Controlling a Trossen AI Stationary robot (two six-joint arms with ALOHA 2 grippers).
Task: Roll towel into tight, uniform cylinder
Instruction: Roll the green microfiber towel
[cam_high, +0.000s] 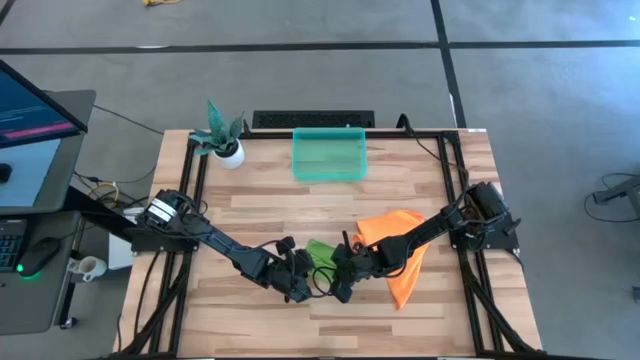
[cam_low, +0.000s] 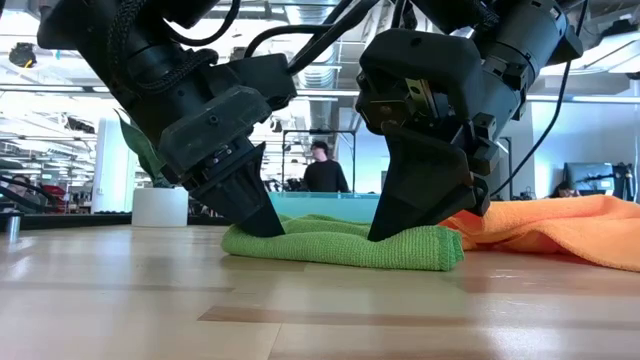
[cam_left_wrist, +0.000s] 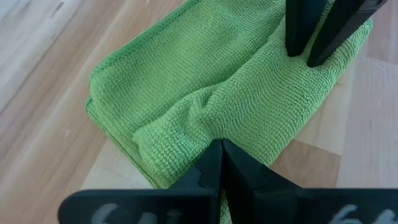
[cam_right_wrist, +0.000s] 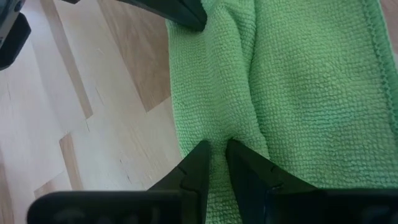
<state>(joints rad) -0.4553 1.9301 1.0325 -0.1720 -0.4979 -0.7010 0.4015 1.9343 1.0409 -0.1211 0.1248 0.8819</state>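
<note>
A green towel (cam_high: 320, 250), folded into a thick pad, lies flat on the wooden table (cam_high: 250, 200) between my two grippers. In the low view my left gripper (cam_low: 262, 222) stands on its left end and my right gripper (cam_low: 398, 228) on its right part, both slanting down. The left wrist view shows my left gripper (cam_left_wrist: 221, 148) shut, tips on a ridge of the towel (cam_left_wrist: 186, 81). In its own wrist view my right gripper (cam_right_wrist: 216, 152) is closed on a raised crease of the towel (cam_right_wrist: 298, 81). My left gripper presses its shut fingertips (cam_left_wrist: 211, 163) down on a bunched ridge of the towel (cam_left_wrist: 208, 121) near one end; creases run up to the tips. Whether any cloth is caught between them, I cannot tell. It comes slanting down from the table's left. My right gripper pinches a raised crease (cam_right_wrist: 217, 132) of the towel between its two fingers, near the long edge that borders bare wood. The fingers slant down from the table's right. The towel stays lying on the table; how many layers are caught, I cannot tell.
An orange cloth (cam_high: 395, 250) lies crumpled just right of the green towel, under my right arm. A teal bin (cam_high: 328, 155) and a potted plant (cam_high: 225, 140) stand at the far side. Bare wood lies toward the near edge and the left. A person (cam_low: 322, 172) stands beyond the table.
</note>
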